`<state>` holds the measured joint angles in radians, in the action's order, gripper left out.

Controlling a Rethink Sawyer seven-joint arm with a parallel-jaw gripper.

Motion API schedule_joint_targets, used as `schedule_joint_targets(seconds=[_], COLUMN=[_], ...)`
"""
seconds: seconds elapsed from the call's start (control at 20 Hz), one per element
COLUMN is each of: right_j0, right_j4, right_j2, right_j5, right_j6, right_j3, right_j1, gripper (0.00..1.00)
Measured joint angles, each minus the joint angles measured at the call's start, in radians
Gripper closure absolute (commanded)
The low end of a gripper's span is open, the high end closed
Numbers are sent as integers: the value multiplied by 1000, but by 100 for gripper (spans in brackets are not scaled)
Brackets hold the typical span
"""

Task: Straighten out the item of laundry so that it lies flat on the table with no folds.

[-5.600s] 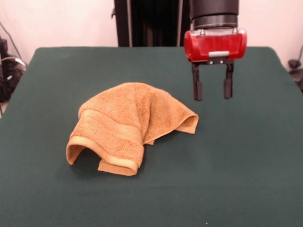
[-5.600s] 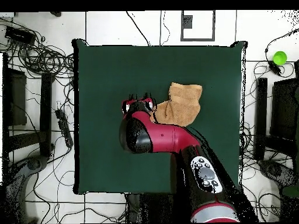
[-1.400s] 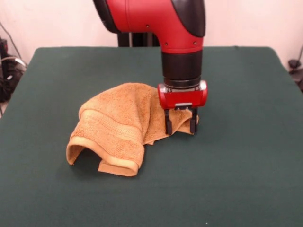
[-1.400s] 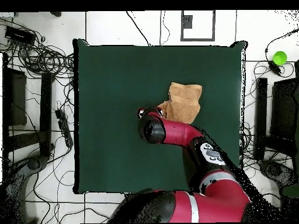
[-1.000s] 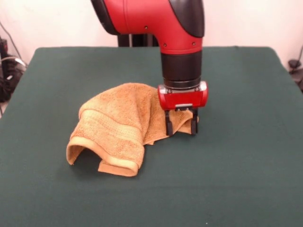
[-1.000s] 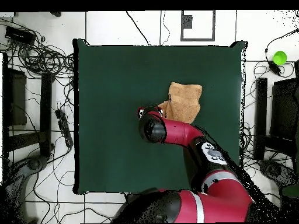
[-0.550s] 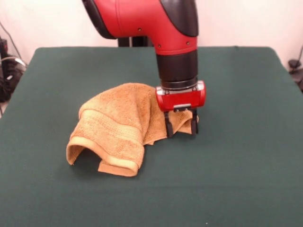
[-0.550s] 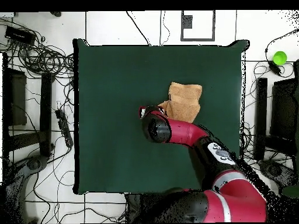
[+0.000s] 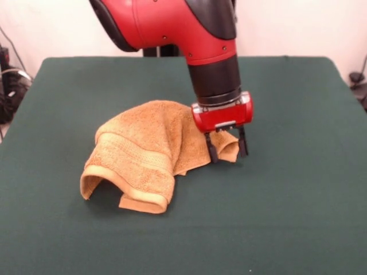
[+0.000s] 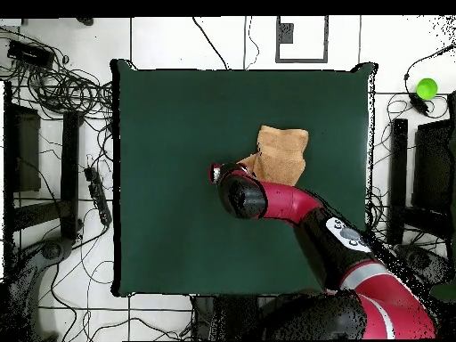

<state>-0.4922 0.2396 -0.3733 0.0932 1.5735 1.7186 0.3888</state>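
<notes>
Towel: orange-tan terry towel [image 9: 152, 149] lies crumpled in a humped heap near the middle of the bench, a little to the left of centre in the front view; in the overhead view [image 10: 279, 158] it sits right of centre, partly covered by the arm.
Towel shape: not flat; the top is domed, the near-left hem arches up off the bench with a dark gap beneath it, and a folded flap lies under the front edge. A woven band runs across the near slope.
Towel corner: the right corner curls up into a small loop, and this is where the claw is.
Claw: the claw [image 9: 227, 148] hangs from a red wrist block, tilted slightly, with its two dark fingers [image 9: 211, 151] spread apart on either side of the curled corner; the towel's edge stands between them. I cannot tell whether the pads touch the cloth. In the overhead view the claw is hidden under the arm.
Arm: red and black arm [image 9: 189, 34] comes down from the top over the towel's right side; from overhead [image 10: 294, 209] it reaches from the lower right to the towel's left edge.
Bench: dark green matte top [image 9: 298, 206], much wider than the towel.
Containers: none show on the bench.
Surroundings: cables [image 10: 53, 89] and a green ball [image 10: 427, 88] lie on the floor around the bench.
</notes>
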Motion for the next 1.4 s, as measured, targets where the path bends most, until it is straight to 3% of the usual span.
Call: schedule_joint_targets(seconds=[0.75, 1.4], right_j0=[-1, 177], right_j4=[36, 37], right_j2=[-54, 73], right_j5=[82, 204], right_j6=[0, 0], right_j3=[24, -69], right_j1=[0, 12], gripper=[0, 0])
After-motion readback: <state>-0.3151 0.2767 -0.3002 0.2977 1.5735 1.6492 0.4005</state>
